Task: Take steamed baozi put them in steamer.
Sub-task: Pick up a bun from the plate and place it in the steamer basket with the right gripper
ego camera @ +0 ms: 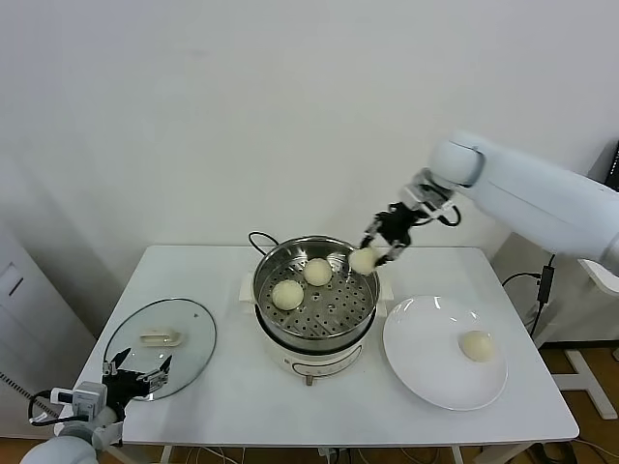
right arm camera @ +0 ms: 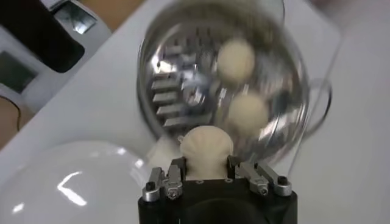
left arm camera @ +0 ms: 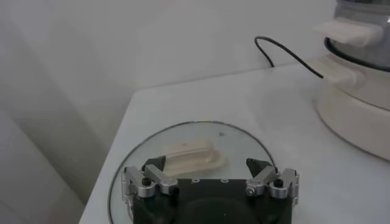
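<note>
The steel steamer (ego camera: 315, 331) stands mid-table on its white base, also seen as the steamer (right arm camera: 177, 67) from the right wrist. Two baozi lie on its perforated tray, one baozi (ego camera: 287, 294) nearer and another (ego camera: 317, 272) farther back. My right gripper (ego camera: 373, 253) hangs over the steamer's right rim, shut on a third baozi (ego camera: 363, 260), the same baozi (right arm camera: 206, 149) filling the jaws. One more baozi (ego camera: 476, 345) rests on the white plate (ego camera: 426, 372). My left gripper (ego camera: 135, 374) is parked open at the table's front left.
A round glass lid (ego camera: 184, 333) with a pale handle (left arm camera: 192, 155) lies flat on the left of the table, under the left gripper (left arm camera: 207, 167). A black cord (ego camera: 259, 239) loops behind the steamer. The white wall stands close behind the table.
</note>
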`<state>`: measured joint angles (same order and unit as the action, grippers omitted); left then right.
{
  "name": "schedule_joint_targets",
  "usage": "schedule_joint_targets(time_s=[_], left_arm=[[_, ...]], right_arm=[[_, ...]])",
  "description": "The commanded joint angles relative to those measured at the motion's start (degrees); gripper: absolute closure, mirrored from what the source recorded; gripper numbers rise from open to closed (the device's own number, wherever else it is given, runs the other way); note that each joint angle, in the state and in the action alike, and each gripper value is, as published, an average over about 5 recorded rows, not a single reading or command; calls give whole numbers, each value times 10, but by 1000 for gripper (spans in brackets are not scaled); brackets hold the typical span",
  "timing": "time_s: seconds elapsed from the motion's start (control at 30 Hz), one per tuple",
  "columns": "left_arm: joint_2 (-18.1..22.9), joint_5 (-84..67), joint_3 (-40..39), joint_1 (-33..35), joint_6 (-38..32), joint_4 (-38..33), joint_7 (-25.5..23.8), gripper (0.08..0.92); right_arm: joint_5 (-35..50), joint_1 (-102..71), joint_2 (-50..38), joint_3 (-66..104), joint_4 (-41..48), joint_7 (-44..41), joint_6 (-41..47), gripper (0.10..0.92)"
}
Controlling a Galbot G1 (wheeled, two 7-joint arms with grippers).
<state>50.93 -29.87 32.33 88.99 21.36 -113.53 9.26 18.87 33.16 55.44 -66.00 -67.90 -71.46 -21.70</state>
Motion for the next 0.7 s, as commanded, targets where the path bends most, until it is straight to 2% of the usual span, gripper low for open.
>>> schedule_joint_targets(time_s=[0.03, 0.43, 0.7], left_arm=[[0, 0, 0, -1, -1, 2, 0, 177], [-1, 0, -3, -4, 0, 4, -1, 177], [0, 0, -3, -2, -1, 4, -1, 177]], right_arm=[[-55, -8, 112, 25, -13, -10, -158, 601], [-137, -34, 94, -4, -87, -13, -246, 601], [-196, -63, 92, 1, -92, -18, -271, 601]])
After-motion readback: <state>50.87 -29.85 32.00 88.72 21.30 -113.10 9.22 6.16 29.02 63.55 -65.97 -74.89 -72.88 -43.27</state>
